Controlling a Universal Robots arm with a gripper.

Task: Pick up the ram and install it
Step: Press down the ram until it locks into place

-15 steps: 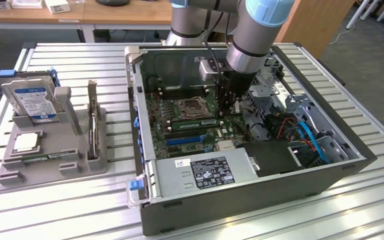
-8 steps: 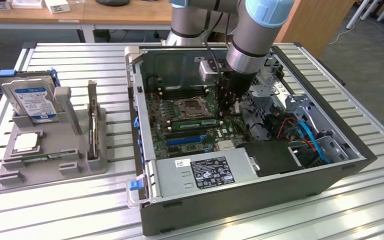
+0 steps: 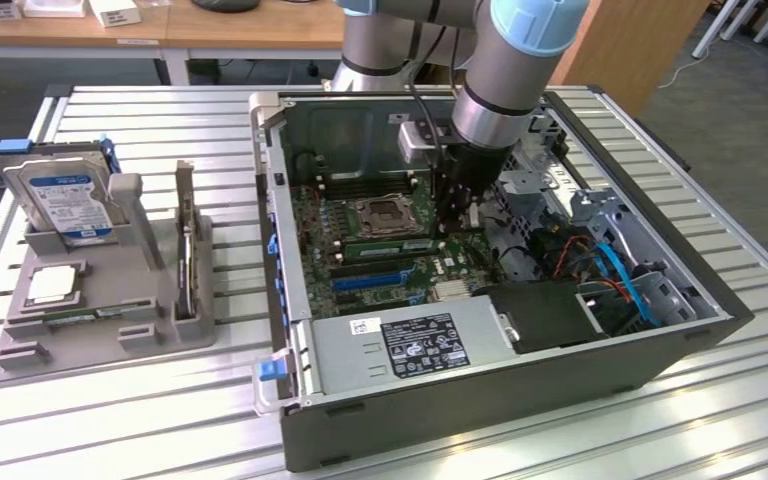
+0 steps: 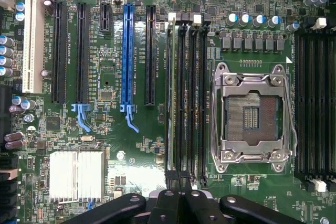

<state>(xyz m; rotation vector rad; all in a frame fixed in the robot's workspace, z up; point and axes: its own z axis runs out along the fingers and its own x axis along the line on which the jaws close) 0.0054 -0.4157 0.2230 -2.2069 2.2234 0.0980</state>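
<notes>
Ram (image 4: pixel 169 98) sits edge-up in its motherboard (image 4: pixel 113 77) slot, running lengthwise away from the pincer (image 4: pixel 178 203), whose state I cannot tell.

Green motherboard (image 4: pixel 136 150), blue slot (image 4: pixel 126 56), blue-labelled silver hard drive (image 3: pixel 67 200).

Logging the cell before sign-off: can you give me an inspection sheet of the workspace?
Surface: slatted metal table, carrying an open computer case.
Job's things: ram stands in a memory slot near the empty processor socket.
Clutter: hard drive and processor chip in a grey holder, at the exterior view's left.
Grippers: gripper inside the case, at one end of the memory slots.
Cables: blue and orange cables inside the case.
Surroundings: wooden desks behind.
</notes>
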